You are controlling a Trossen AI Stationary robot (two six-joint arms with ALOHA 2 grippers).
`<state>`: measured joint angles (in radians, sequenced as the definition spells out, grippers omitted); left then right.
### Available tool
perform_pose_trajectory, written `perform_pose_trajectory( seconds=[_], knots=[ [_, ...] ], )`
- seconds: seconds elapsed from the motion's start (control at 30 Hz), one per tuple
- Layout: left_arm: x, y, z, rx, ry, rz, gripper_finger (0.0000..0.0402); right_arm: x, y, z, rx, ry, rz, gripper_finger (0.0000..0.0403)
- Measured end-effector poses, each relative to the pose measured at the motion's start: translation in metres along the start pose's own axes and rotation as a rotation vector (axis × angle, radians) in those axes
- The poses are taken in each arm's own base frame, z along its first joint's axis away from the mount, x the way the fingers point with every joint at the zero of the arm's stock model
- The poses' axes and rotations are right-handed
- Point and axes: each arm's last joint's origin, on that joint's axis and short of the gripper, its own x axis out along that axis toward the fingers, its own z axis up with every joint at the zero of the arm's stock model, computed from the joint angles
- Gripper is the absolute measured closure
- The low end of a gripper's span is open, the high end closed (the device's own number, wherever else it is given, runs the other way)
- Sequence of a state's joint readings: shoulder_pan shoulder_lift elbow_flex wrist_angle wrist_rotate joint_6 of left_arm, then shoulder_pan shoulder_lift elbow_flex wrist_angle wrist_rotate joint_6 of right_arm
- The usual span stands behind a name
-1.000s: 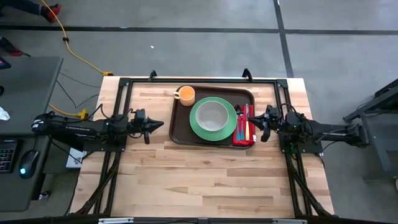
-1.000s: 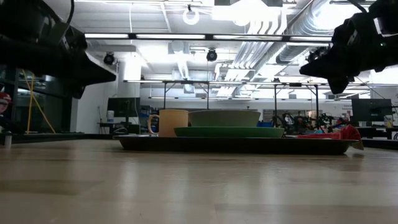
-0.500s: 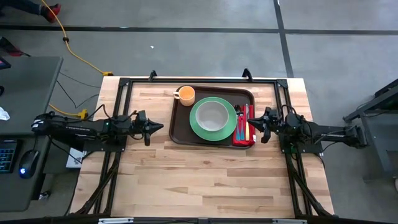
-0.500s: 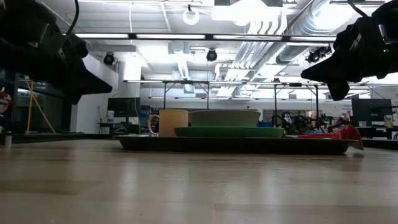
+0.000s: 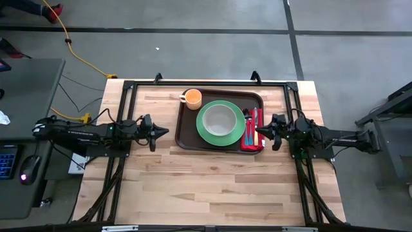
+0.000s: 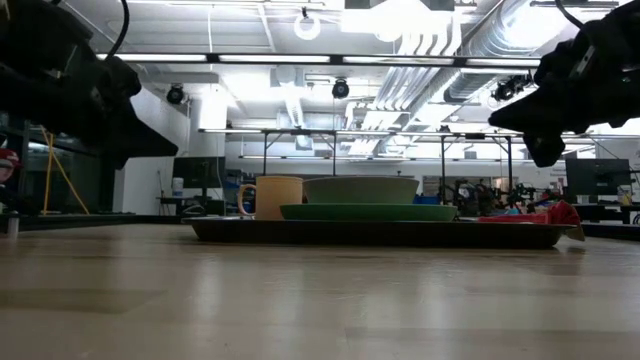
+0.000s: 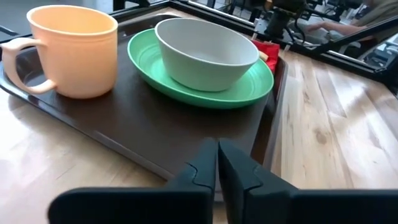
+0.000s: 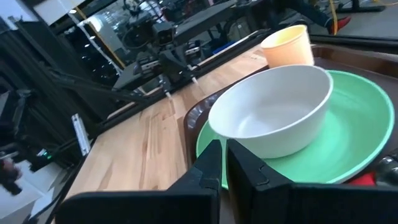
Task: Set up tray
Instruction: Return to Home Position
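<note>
The dark brown tray (image 5: 187,132) lies flat on the wooden table and carries an orange mug (image 5: 192,98), a green plate (image 5: 205,132) with a white bowl (image 5: 220,120) in it, and a red napkin (image 5: 251,143) with cutlery on it. My left gripper (image 5: 167,131) is shut and empty. It hovers just off the tray's left rim (image 7: 155,165). My right gripper (image 5: 259,131) is shut and empty. It hovers over the tray's right edge by the napkin. In the low view both grippers (image 6: 165,145) (image 6: 500,118) are well above the table.
A black metal frame (image 5: 206,82) runs along the table's far, left and right edges. The bare wood of the table (image 5: 212,187) reaches from the tray to the near edge. A desk with a mouse (image 5: 26,175) stands left of the table.
Both grippers stay shut. In the low view my left gripper has sunk a little and drawn back slightly toward the table's left edge. My right gripper has also sunk a little. The tray and the things on it have not moved.
</note>
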<state>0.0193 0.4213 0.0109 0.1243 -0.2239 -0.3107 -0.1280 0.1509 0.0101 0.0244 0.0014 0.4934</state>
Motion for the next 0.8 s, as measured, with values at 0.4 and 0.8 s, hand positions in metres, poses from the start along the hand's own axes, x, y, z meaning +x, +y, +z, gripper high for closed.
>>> perform_pose_trajectory(
  seconds=[0.4,0.8],
  knots=[
    [0.0000,0.0004,0.0000,0.000,-0.003,0.012,0.0333,0.0000,0.0002,-0.0002,0.002,0.005,0.007,0.0403],
    [0.0000,0.0006,-0.0004,0.000,-0.001,0.014,0.0339,0.0000,0.0002,-0.0002,0.003,0.004,0.008,0.0403]
  ],
)
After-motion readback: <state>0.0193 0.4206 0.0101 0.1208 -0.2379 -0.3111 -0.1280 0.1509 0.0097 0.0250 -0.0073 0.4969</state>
